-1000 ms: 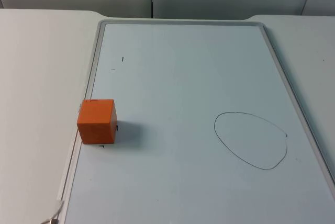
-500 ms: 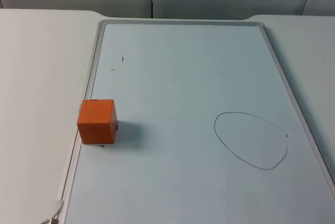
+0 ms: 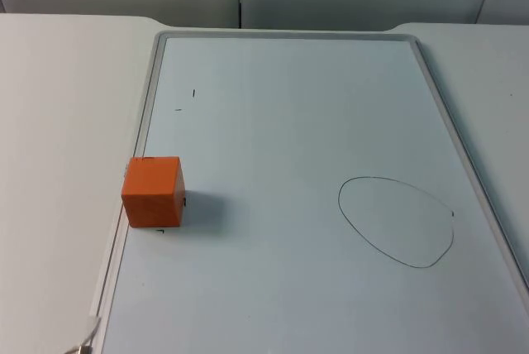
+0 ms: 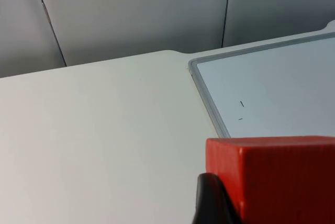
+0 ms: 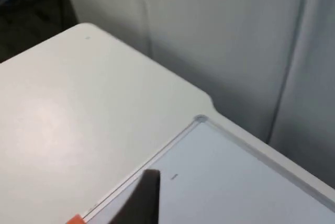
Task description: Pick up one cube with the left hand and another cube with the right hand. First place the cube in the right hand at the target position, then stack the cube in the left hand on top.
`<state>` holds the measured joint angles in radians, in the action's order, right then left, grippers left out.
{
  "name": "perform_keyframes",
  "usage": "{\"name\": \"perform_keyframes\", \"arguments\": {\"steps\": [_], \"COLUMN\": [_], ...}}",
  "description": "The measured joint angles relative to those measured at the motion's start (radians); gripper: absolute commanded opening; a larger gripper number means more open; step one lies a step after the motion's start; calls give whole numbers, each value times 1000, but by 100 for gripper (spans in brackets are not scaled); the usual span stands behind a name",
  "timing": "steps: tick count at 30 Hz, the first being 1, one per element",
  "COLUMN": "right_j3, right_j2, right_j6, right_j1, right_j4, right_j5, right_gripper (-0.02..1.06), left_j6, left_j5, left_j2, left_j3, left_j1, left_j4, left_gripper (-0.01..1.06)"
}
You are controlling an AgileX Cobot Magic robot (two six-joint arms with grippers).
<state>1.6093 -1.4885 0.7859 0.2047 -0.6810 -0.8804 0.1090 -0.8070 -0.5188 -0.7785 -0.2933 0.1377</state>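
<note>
One cube, top view: orange cube (image 3: 154, 192) sits at the left edge of the whiteboard (image 3: 297, 122), lower left of the frame, touching its grey frame.
Target, top view: drawn oval outline (image 3: 397, 222) at lower right, well apart from the cube.
Left wrist view: left tool (image 4: 212, 203) is clamped on a red-orange cube (image 4: 277, 177), above the white surface (image 4: 94, 130).
Right wrist view: right tool (image 5: 141, 200) hangs over the whiteboard's corner; whether apart or together, cannot tell.

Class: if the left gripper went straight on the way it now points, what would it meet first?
Probably the cube, which stands right ahead of the left gripper at the whiteboard's edge. How near it is, I cannot tell.
</note>
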Motion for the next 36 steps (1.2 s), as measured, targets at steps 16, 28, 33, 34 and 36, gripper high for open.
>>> {"name": "perform_keyframes", "arguments": {"steps": [16,28,33,34,36], "right_j3": [223,223,223,223,223], "right_j2": [-584,-758,-797,-802,-808], "right_j6": [0,39,107,118,129], "right_j1": [487,505,525,531,537], "right_j4": [295,312,303,302,302], "right_j5": [-32,-53,-57,-54,-51], "right_gripper": [94,93,93,93,93], "left_j6": [0,0,0,0,0], "left_j5": [-2,-2,-2,-2,-2], "left_j2": [0,0,0,0,0], "left_j3": [0,0,0,0,0], "left_j1": [0,0,0,0,0], "left_j4": [-31,-31,-32,-32,-32], "left_gripper": [0,0,0,0,0]}}
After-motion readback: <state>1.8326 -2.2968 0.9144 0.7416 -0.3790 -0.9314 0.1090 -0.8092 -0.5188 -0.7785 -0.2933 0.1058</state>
